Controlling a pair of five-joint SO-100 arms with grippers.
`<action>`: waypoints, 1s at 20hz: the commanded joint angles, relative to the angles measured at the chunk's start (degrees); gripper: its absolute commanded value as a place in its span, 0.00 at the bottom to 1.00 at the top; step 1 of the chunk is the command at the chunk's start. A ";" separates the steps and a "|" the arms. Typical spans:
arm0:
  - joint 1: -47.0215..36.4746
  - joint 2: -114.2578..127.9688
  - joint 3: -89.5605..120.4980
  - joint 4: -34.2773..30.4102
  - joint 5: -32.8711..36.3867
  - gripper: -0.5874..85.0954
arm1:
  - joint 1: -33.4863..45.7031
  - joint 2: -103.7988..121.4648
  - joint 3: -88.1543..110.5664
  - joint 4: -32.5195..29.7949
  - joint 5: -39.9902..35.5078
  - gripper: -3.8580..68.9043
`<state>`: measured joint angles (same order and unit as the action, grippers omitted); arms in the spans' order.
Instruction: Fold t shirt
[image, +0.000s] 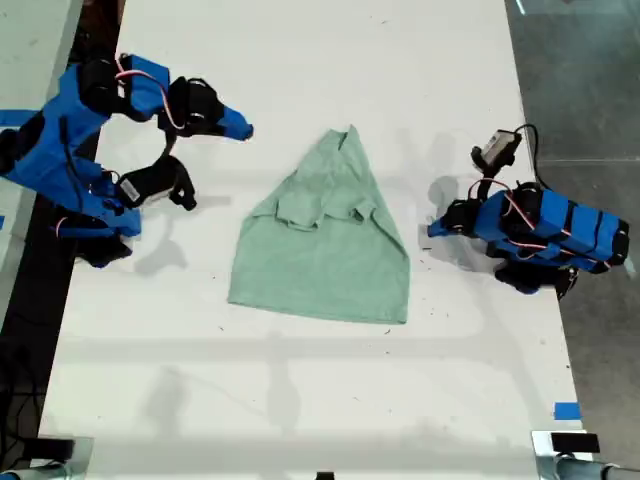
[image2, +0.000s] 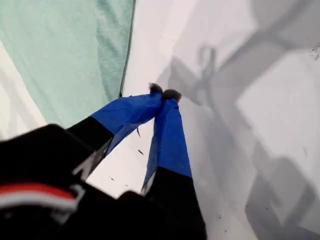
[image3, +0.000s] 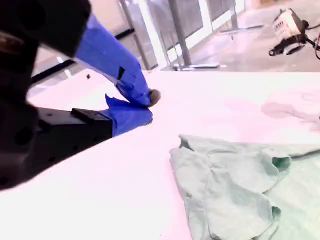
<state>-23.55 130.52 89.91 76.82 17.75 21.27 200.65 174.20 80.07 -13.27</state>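
Note:
The pale mint-green t shirt (image: 325, 240) lies crumpled in a rough triangle mid-table, its narrow end toward the far side and its sleeves bunched inward. My first gripper (image: 435, 228) rests low on the table at the exterior view's right, just off the shirt's edge. In the first wrist view its blue fingers meet at the tips (image2: 164, 92), shut on nothing, with the t shirt (image2: 65, 50) beside them. My second gripper (image: 240, 130) hovers at the exterior view's left, short of the shirt's narrow end. Its tips (image3: 147, 105) are together and empty, and the t shirt (image3: 240, 190) lies beyond them.
The white table (image: 300, 400) runs bare around the shirt. At the exterior view's right it ends at grey floor, where a blue tape strip (image: 566, 410) marks the edge. The other arm's small white camera (image3: 287, 22) shows in the second wrist view.

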 joint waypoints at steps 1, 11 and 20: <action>-1.49 29.97 38.32 -11.60 -2.02 0.01 | 0.00 0.44 0.09 0.00 -0.79 0.05; -2.64 76.11 88.95 -17.84 -4.66 0.01 | 0.26 0.44 0.35 0.09 0.00 0.08; -4.39 76.11 89.91 -17.31 -7.12 0.01 | 0.00 0.44 -0.44 -2.46 -9.05 0.05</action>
<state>-27.16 206.10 180.09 59.59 11.78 21.27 200.65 174.20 79.98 -18.54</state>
